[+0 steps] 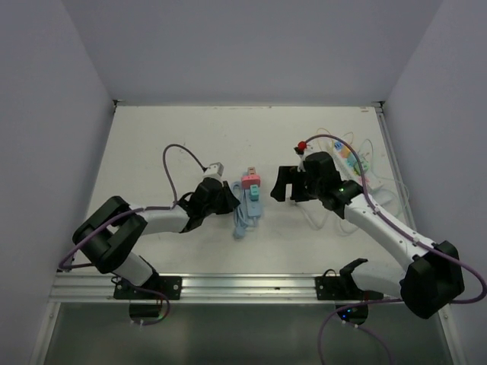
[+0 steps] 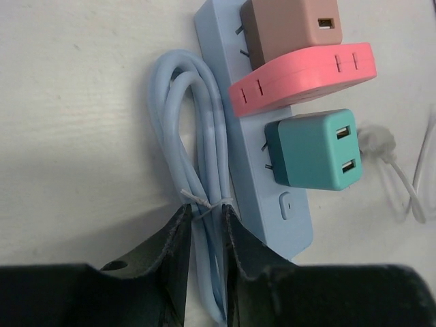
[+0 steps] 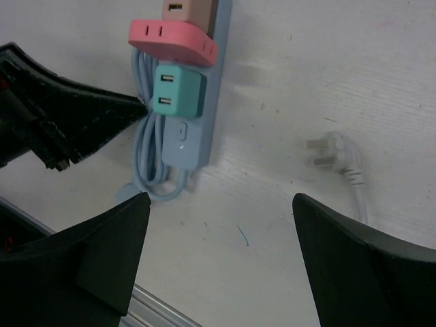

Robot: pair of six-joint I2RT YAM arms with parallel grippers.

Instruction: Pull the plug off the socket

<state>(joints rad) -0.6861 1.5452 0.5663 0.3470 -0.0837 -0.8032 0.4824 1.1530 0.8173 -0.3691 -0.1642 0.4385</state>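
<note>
A light blue power strip (image 2: 253, 178) lies on the white table, with a brown plug (image 2: 289, 27), a pink plug (image 2: 303, 75) and a teal USB plug (image 2: 313, 150) seated in it. Its blue cable (image 2: 178, 129) is coiled and tied beside it. My left gripper (image 2: 206, 212) is slightly open at the tied cable bundle, just left of the strip's switch end. My right gripper (image 3: 219, 201) is wide open and empty, hovering right of the strip (image 3: 211, 102), near the teal plug (image 3: 178, 88). In the top view the left gripper (image 1: 228, 199) and right gripper (image 1: 283, 185) flank the strip (image 1: 249, 204).
A loose white plug with cord (image 3: 334, 155) lies on the table right of the strip. A white multi-socket strip with tangled white wires (image 1: 356, 163) sits at the far right. A metal rail (image 1: 243, 285) runs along the table's near edge.
</note>
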